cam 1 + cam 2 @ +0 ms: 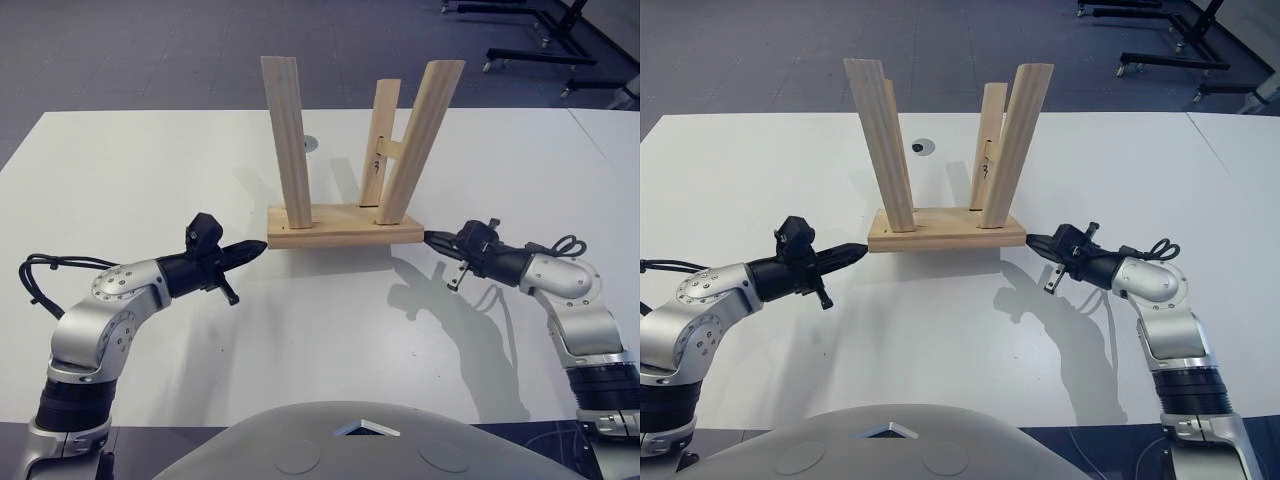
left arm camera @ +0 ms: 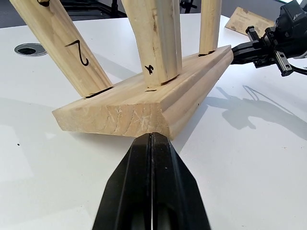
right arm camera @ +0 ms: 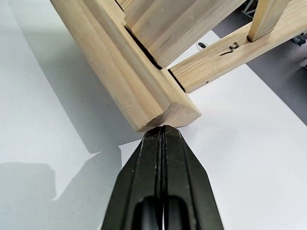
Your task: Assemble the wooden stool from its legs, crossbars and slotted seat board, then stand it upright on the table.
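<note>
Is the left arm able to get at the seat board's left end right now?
Probably yes. The left gripper, shut, has its tip at the seat board's left end with nothing between; it would need to open to grip.

- This looks like a robotics lab or test hall, not a home.
- A broad, plain white table (image 1: 150, 180) has a round cable port (image 1: 923, 147) set into it at 12 o'clock.
- A second white tabletop (image 1: 612, 130) adjoins it at 2 o'clock.
- The dark grey floor (image 1: 150, 50) stretches beyond.
- Black metal frames on castors (image 1: 540, 54) stand on the floor at 1 o'clock.
</note>
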`<state>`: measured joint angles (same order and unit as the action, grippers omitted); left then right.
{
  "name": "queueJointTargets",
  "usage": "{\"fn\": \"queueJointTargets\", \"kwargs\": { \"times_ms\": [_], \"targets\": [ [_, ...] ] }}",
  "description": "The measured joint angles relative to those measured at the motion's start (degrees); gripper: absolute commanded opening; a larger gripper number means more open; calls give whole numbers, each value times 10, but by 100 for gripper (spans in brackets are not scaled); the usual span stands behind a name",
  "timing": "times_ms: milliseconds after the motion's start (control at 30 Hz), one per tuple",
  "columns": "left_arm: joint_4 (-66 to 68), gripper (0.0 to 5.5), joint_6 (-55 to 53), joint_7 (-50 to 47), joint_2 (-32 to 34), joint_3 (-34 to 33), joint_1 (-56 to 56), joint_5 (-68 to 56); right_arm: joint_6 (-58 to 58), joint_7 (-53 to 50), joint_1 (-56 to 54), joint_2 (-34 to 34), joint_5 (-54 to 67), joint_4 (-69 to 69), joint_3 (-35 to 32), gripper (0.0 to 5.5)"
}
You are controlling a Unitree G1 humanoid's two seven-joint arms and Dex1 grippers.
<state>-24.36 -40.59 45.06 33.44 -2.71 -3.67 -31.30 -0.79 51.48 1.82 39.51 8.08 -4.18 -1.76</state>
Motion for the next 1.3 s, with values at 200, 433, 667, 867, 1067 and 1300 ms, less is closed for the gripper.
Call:
{"fn": "queueJointTargets", "kwargs": {
  "times_ms": [200,433,667,867,1067,1300],
  "targets": [
    [-24,0,-1,21,17,-14,-1,-30,25,21,-4,43,20,-49,-30,1],
    [-46,0,-8,23,33,-51,-11,-73,57,70,-7,100,53,-105,-52,1],
    [-79,0,-19,64,72,-47,-45,-110,118,126,30,158,118,-223,-101,1],
    [-114,0,-23,84,108,-72,-77,-137,146,170,90,188,157,-282,-140,1],
    [-121,0,1,118,142,-105,-111,-135,138,144,117,164,144,-208,-145,20],
    [45,60,138,91,132,-6,-79,59,21,140,112,85,111,-53,-86,142]
  ]
}}
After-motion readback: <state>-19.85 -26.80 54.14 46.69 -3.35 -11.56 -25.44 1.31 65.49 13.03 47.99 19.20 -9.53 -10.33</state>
